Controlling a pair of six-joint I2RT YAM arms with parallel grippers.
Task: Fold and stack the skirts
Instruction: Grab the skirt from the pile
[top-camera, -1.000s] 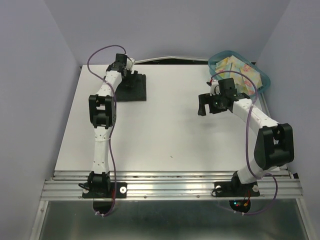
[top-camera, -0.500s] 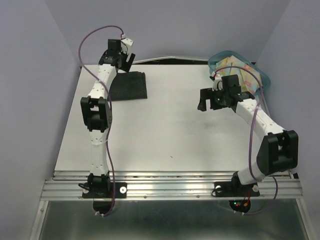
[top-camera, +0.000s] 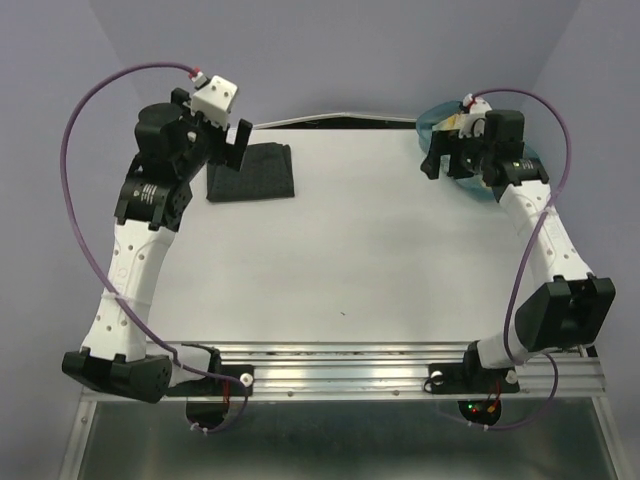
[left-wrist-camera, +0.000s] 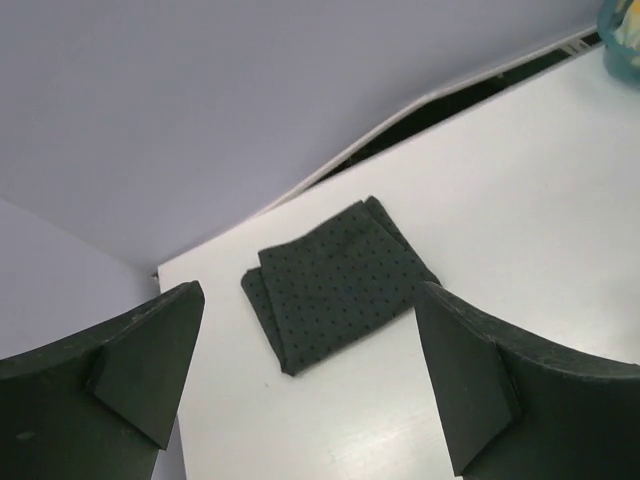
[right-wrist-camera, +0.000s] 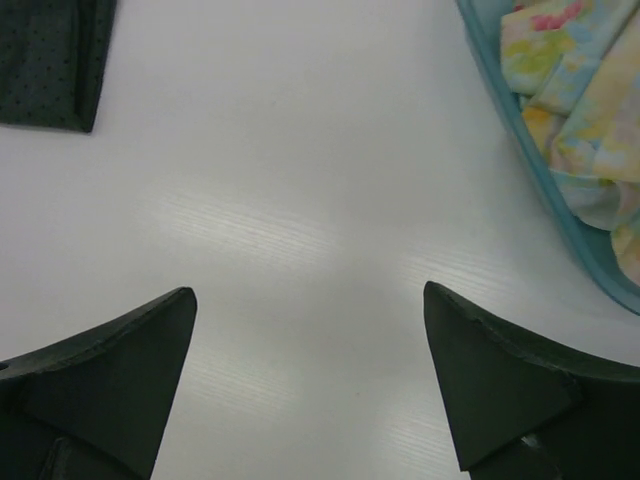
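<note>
Top view: black skirt (top-camera: 250, 172), folded flat, at 11 o'clock on the table (top-camera: 350, 260); left gripper (top-camera: 225, 140) hangs beside it. Right gripper (top-camera: 447, 160) at 1 o'clock by the teal bin (top-camera: 437, 118). Left wrist view: jaws wide, empty, black skirt below. Right wrist view: jaws wide, empty; floral skirt (right-wrist-camera: 585, 90) crumpled in the bin, 2 o'clock. Probably light, limp cloth; pinch a top fold or hem.

You have the charcoal skirt (left-wrist-camera: 340, 280) folded into a flat rectangle with fine dots, lying at the far-left corner of the table (top-camera: 350, 250). The yellow floral skirt (right-wrist-camera: 580, 90) lies crumpled, unfolded, inside the teal bin (right-wrist-camera: 575, 235) at far right, well apart.
</note>
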